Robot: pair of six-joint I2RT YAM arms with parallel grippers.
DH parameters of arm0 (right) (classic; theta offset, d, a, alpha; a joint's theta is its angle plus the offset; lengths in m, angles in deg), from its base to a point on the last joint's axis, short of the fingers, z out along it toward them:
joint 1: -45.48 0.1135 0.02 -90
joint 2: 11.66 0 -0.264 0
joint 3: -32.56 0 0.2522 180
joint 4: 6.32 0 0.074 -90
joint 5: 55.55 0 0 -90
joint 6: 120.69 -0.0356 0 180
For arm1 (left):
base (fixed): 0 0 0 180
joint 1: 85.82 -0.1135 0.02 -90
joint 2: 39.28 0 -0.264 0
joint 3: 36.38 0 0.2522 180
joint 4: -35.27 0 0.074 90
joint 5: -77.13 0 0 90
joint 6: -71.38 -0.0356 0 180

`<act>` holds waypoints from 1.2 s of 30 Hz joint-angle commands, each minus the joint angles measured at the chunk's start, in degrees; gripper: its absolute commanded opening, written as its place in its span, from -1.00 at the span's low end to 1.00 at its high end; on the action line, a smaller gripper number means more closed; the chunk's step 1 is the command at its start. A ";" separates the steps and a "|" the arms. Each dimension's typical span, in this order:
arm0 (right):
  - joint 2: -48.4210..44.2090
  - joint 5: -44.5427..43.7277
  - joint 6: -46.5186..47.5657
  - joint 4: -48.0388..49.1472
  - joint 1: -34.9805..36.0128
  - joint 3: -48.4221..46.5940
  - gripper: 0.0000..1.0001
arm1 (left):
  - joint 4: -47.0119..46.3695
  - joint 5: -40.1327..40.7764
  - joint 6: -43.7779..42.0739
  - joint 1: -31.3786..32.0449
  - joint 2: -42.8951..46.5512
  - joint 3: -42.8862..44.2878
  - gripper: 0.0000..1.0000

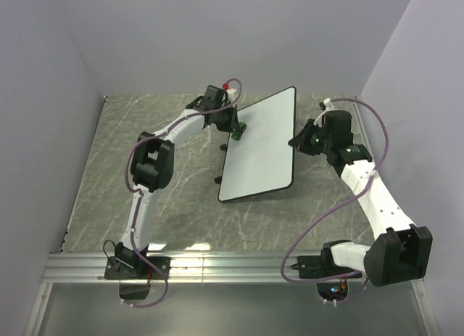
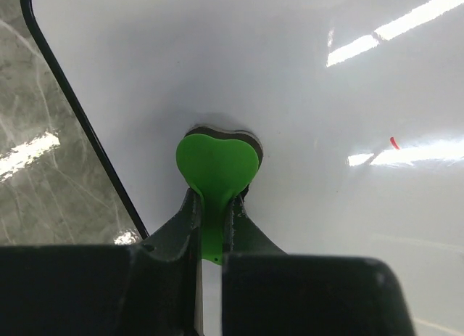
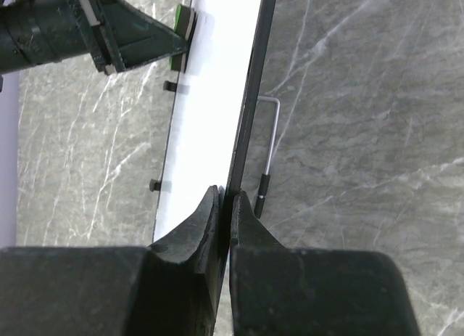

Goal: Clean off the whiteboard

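1. The right gripper (image 3: 230,205) is closed on the right edge of the whiteboard (image 1: 261,144), with the black rim pinched between its jaws.
2. The whiteboard is found on the far middle part of the table (image 1: 109,191). It is set at a slant to the table's edges, with its near short end toward the middle and its far corner close to the far edge.
3. Small black feet (image 3: 153,184) are seen along the board's left edge, and a thin metal stand leg (image 3: 274,125) is seen just beside its right edge.
4. The left gripper (image 2: 216,205) is clamped narrowly on a green eraser (image 2: 217,158). The eraser is held against the white surface near the board's left rim, toward its far end.
5. A short red mark (image 2: 394,142) is seen on the surface, well apart from the eraser.
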 commanded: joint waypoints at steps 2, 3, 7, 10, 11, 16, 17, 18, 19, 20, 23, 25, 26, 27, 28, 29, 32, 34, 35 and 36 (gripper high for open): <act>-1.22 10.94 6.76 -8.22 3.31 2.20 -1.00 | 1.90 -1.85 -1.39 3.24 -1.11 1.89 -0.99; -1.31 10.76 6.84 -8.31 3.31 2.20 -1.00 | 1.73 -1.85 -1.74 3.77 0.04 1.10 -0.99; -1.05 10.32 6.93 -8.31 3.40 1.68 -1.00 | 0.76 -2.64 -2.01 7.28 7.42 -8.45 -0.99; -0.78 10.76 7.02 -7.87 3.40 2.02 -1.00 | -0.91 -4.56 -1.31 9.31 12.87 -13.74 -0.99; -0.78 10.93 7.02 -7.78 3.31 2.20 -1.00 | -1.35 -5.01 -1.05 9.75 14.45 -14.02 -0.99; -0.61 11.64 6.85 -7.17 3.40 3.43 -1.00 | -0.74 -5.98 -0.25 10.98 12.19 -4.05 -0.99; -0.52 11.81 6.85 -7.17 3.40 3.43 -1.00 | 0.83 -5.28 -0.17 10.98 9.14 -1.22 -0.99; -0.35 11.99 6.93 -7.25 3.49 3.43 -1.00 | 1.98 -4.58 -0.16 10.98 7.19 2.03 -0.99; -0.26 11.90 7.02 -7.25 3.66 3.26 -1.00 | 3.29 -3.10 -0.08 10.98 3.00 9.02 -0.99; -0.26 11.81 7.20 -7.34 3.84 3.08 -1.00 | 6.26 0.23 0.53 10.98 0.78 12.57 -0.99; -0.43 11.38 7.46 -7.87 4.01 2.73 -1.00 | 6.75 5.43 2.63 10.46 -4.78 20.44 -0.99; -0.78 10.85 7.64 -8.31 4.10 2.55 -1.00 | 5.42 6.58 3.96 9.41 -4.95 16.83 -1.00; -1.04 10.67 7.72 -8.57 4.19 2.47 -1.00 | 6.37 7.63 4.58 8.88 -5.22 16.22 -1.00; -1.22 10.58 7.90 -8.66 4.10 2.46 -1.00 | 6.82 8.16 4.58 8.61 -5.39 14.73 -1.00; -1.40 10.41 7.99 -8.75 4.19 2.38 -1.00 | 7.08 8.87 4.32 8.44 -5.40 13.67 -0.99; -1.48 10.23 7.99 -8.83 4.10 2.46 -1.00 | 6.91 9.66 3.97 8.26 -5.05 10.79 -1.00; -1.31 10.23 7.90 -8.49 4.10 2.64 -1.00 | 5.60 10.80 3.00 8.08 -2.59 5.86 -0.99; -1.22 10.41 7.81 -8.31 4.19 2.73 -1.00 | 4.19 10.81 3.09 7.82 -0.83 1.63 -1.00; -1.14 10.49 7.81 -8.31 4.10 2.55 -1.00 | 4.18 10.28 3.00 7.82 -0.56 0.84 -1.00; -1.05 10.41 7.81 -8.48 4.19 2.47 -1.00 | 4.62 9.24 2.65 7.82 -0.21 -0.21 -1.00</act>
